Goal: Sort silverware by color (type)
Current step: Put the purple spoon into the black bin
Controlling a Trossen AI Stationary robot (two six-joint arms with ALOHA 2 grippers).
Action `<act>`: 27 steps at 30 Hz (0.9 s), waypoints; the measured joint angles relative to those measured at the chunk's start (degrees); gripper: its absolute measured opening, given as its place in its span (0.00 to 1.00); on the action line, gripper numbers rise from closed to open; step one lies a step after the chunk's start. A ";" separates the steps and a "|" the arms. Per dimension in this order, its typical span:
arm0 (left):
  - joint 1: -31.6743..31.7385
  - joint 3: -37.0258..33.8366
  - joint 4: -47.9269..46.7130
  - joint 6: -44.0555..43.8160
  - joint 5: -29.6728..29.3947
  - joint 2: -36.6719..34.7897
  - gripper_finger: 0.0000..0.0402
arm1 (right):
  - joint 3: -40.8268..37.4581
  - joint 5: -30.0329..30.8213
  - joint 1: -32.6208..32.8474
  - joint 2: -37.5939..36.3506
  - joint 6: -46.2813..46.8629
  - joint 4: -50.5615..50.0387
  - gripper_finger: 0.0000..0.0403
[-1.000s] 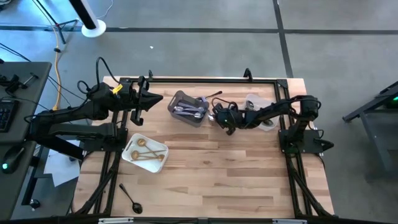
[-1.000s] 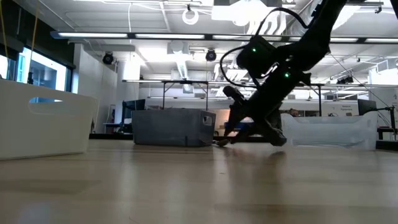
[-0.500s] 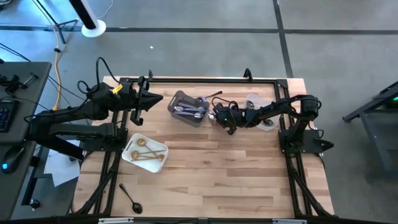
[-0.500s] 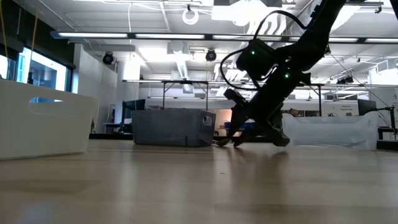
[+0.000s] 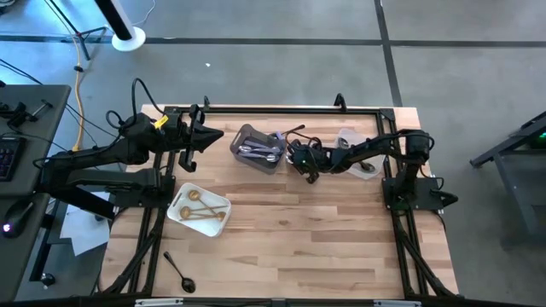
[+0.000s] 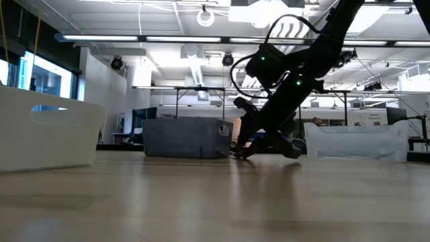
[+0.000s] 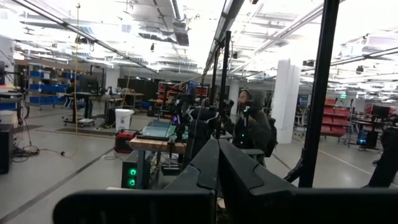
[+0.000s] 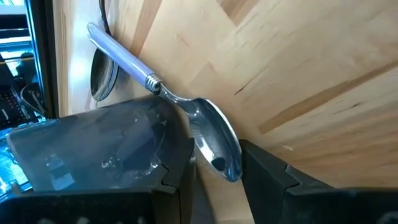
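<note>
Right gripper (image 8: 214, 180) was part open around a lilac-handled spoon (image 8: 186, 121) beside the grey bin (image 5: 258, 147); next probably lift and sort; left gripper (image 5: 209, 136) idle, fingers together

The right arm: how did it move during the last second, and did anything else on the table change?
The right gripper moved a little toward the grey bin, its fingers still part open around the lilac-handled spoon; in the low view it also shifts toward the bin. It let nothing go. The left gripper stayed shut at the table's far left edge. The white tray with gold pieces and the black spoon did not move.
</note>
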 joint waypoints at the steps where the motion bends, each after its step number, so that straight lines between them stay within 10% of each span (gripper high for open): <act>1: 0.00 0.00 0.00 0.00 0.00 0.00 0.00 | 0.18 0.07 0.00 0.06 0.05 -0.54 0.27; 27: -0.01 0.00 -0.02 -0.02 0.00 0.01 0.00 | 0.12 5.10 -0.09 0.14 -0.66 -4.06 0.03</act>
